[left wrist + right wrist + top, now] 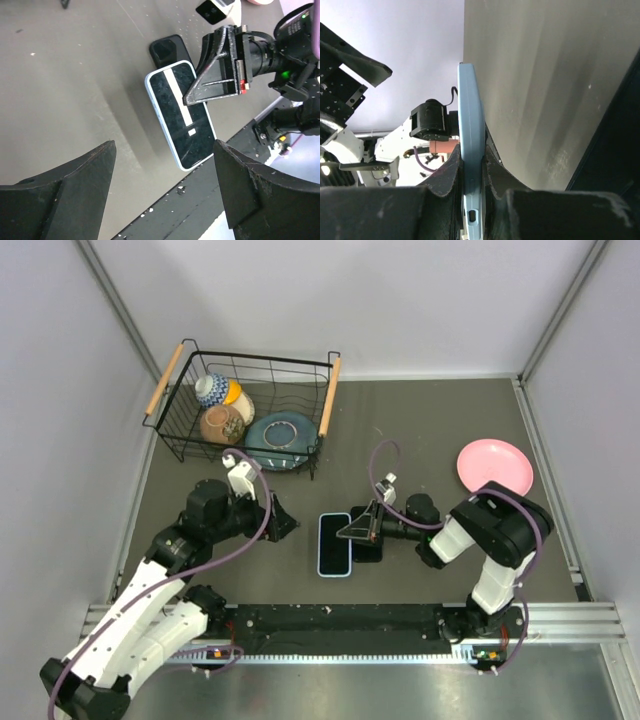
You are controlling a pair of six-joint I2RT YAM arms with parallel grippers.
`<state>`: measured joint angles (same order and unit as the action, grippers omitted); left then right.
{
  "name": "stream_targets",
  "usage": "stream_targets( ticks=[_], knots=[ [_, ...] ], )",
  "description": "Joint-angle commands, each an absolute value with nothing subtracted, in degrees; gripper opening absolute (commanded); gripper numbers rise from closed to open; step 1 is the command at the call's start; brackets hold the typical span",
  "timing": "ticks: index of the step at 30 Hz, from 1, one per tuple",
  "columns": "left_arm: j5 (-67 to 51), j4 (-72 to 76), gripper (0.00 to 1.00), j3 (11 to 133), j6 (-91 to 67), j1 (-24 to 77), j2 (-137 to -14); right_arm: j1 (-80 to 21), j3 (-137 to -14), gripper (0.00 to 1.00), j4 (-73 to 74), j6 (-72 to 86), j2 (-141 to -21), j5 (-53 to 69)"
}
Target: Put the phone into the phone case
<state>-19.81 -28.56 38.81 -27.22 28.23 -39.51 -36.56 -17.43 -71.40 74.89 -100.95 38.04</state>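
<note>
Left gripper [165,147] hangs wide open and empty above the phone [196,134], which seems to lie beside the blue phone case [470,110] on the table [450,430]. Right gripper [471,175] pinches the case edge.

Phone case [470,150] light blue; plate [495,466] pink; basket [260,357] black wire, tan handles [164,380]; table [430,420] dark grey.
</note>
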Motion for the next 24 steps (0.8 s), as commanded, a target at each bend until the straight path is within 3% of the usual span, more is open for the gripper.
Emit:
stream_targets(
  ticks=[1, 8, 17, 24],
  knots=[
    [-14.7, -30.8, 0.84, 40.9, -23.8, 28.0, -37.0, -36.0, -22.0, 0.0, -76.4, 69.3, -98.9, 36.5],
    [-12.7, -31.0, 0.83, 40.4, -24.0, 28.0, -34.8, -38.1, -27.5, 0.0, -54.6, 59.3, -94.4, 32.1],
    [-10.3, -31.8, 0.84, 40.4, -24.9, 28.0, -32.8, -39.6, -35.6, 0.0, -42.4, 56.4, -99.0, 30.2],
    [-10.2, -32.0, 0.85, 40.4, -25.0, 28.0, -33.5, -40.0, -38.1, 0.07, -35.4, 53.8, -100.9, 30.5]
  ],
)
